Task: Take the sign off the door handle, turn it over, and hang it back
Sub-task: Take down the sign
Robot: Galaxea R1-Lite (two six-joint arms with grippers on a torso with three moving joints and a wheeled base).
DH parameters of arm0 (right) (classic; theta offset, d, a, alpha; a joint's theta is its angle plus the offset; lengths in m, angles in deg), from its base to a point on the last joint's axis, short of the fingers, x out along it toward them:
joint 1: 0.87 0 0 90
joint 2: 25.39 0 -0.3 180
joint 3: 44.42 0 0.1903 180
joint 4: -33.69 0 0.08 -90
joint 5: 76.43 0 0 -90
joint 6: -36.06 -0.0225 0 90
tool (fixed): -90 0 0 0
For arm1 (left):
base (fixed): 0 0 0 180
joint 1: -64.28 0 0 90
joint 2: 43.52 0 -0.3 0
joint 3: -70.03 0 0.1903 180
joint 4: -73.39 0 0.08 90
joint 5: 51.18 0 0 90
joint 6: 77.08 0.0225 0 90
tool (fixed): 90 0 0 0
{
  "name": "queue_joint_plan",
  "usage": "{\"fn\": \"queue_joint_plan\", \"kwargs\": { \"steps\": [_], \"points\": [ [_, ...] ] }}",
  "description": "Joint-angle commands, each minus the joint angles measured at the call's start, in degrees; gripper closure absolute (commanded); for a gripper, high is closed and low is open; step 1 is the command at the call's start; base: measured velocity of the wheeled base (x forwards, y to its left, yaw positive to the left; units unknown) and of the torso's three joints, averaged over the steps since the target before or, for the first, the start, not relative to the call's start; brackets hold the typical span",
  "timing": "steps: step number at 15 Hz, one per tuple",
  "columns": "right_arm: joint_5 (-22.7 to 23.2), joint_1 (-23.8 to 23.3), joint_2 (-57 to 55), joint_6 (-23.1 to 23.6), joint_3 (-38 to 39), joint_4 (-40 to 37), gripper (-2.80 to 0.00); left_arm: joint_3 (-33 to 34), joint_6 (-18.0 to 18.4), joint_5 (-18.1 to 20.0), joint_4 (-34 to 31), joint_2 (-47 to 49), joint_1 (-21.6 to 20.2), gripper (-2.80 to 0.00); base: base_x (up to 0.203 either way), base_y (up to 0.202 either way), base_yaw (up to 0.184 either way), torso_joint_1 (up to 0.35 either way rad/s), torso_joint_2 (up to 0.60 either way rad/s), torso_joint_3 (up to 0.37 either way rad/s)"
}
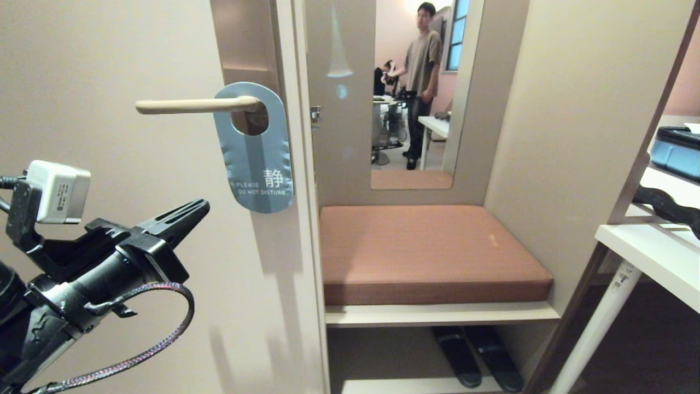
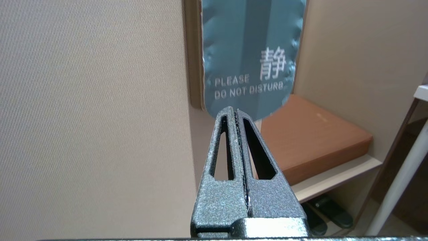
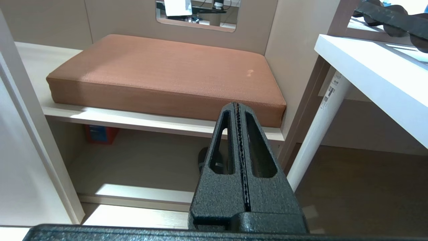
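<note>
You are at the closing step: drawing away from the sign [image 1: 254, 150], which hangs by its hole on the door handle [image 1: 197, 105] with the blue "PLEASE DO NOT DISTURB" face toward you. It lies flat against the door [image 1: 109, 82], at the door's right edge, its lower end free below the handle.

Your left gripper [image 1: 199, 208] sits lower and to the left of the sign, near you, its tip aimed up toward the card's bottom edge but clear of it. Its fingers are pressed fully together and hold nothing. Your right gripper [image 3: 238, 105] is likewise closed and empty, parked low on the right and pointing at the brown cushion [image 3: 167, 73] on the bench.

To my eye, your next move calls for backing the closed left gripper away, leaving the sign hanging. After that, the sign likely stays on the handle, since the hole encircles the lever. A person stands far off, seen in the mirror above the bench.
</note>
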Motion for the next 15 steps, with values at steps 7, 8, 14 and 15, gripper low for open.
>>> {"fn": "queue_joint_plan", "kwargs": {
  "steps": [7, 8, 14, 15],
  "points": [
    [0.02, 0.00, 0.02, 0.05, 0.00, 0.00, 0.00, 3.82, -0.04, -0.01, 0.32, -2.78, -2.33, 0.00, 0.000, 0.000, 0.000, 0.000, 0.00, 0.000],
    [0.02, 0.00, 0.02, 0.05, 0.00, 0.00, 0.00, 4.57, -0.04, -0.01, 0.32, -3.49, -2.98, 0.00, 0.000, 0.000, 0.000, 0.000, 0.00, 0.000],
    [0.02, 0.00, 0.02, 0.05, 0.00, 0.00, 0.00, 12.03, -0.04, 0.03, 0.15, -11.62, -7.20, 0.00, 0.000, 0.000, 0.000, 0.000, 0.00, 0.000],
    [0.02, 0.00, 0.02, 0.05, 0.00, 0.00, 0.00, 13.25, -0.04, 0.00, 0.14, -13.19, -7.40, 0.00, 0.000, 0.000, 0.000, 0.000, 0.00, 0.000]
  ]
}}
